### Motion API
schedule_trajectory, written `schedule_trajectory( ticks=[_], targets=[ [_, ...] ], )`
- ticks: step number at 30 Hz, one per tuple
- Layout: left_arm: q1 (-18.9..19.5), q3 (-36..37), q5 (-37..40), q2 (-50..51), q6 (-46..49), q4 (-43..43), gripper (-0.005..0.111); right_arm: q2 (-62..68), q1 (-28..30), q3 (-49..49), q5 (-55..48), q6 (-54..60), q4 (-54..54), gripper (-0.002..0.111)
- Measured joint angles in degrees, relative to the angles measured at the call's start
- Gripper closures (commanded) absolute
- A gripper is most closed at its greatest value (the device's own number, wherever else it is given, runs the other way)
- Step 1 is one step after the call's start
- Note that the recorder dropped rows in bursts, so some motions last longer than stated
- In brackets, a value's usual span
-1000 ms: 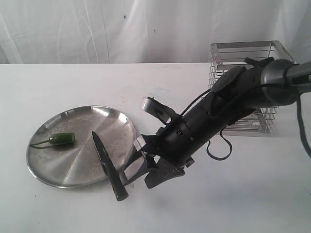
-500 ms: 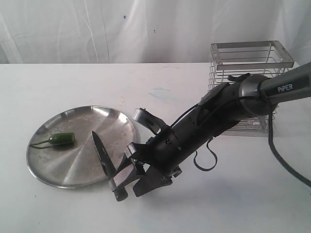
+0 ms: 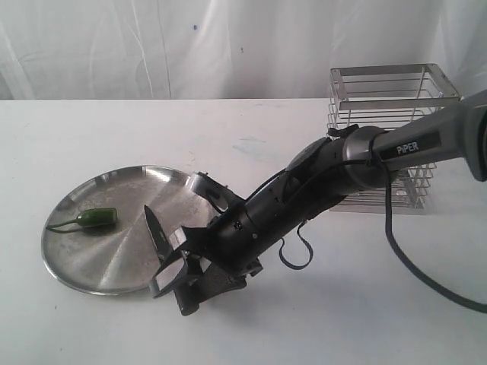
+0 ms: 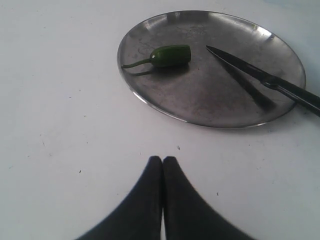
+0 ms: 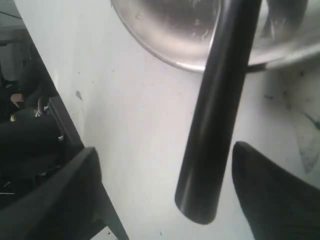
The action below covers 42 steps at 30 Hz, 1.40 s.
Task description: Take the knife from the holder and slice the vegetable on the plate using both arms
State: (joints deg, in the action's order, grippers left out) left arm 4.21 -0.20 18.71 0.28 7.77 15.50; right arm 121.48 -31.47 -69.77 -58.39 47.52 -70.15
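Observation:
The steel plate (image 3: 91, 262) lies on the white table at the left. The green vegetable (image 3: 97, 217) rests on its left part. The black knife (image 3: 156, 232) lies with its blade on the plate and its handle over the near rim onto the table. My right gripper (image 3: 185, 289) is open and low over that handle. In the right wrist view the knife handle (image 5: 215, 125) lies between the two fingers (image 5: 75, 195), nearer one of them and not clamped. My left gripper (image 4: 162, 159) is shut and empty, a short way from the plate (image 4: 200, 95), with the vegetable (image 4: 170, 54) and knife (image 4: 250, 70) beyond it.
The wire holder (image 3: 388, 137) stands at the back right, behind the right arm's grey sleeve (image 3: 426, 141). A black cable (image 3: 293, 251) loops under that arm. White cloth hangs behind the table.
The right arm has swung left and down, bringing its open jaws from beside the plate to either side of the knife handle. Knife, vegetable and plate have not moved.

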Motion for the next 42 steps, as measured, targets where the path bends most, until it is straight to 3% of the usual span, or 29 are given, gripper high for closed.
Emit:
schedule_trajectory(
  ticks=[27, 36, 42],
  targets=[
    [0.0, 0.0, 0.0, 0.0, 0.0, 0.0, 0.107, 3.1, -0.52, -0.4, 0.27, 0.12, -4.35, 0.04],
    [0.0, 0.0, 0.0, 0.0, 0.0, 0.0, 0.107, 3.76, -0.52, -0.4, 0.74, 0.12, -4.58, 0.064],
    [0.0, 0.0, 0.0, 0.0, 0.0, 0.0, 0.107, 3.76, -0.52, -0.4, 2.46, -1.42, -4.71, 0.096]
  ],
)
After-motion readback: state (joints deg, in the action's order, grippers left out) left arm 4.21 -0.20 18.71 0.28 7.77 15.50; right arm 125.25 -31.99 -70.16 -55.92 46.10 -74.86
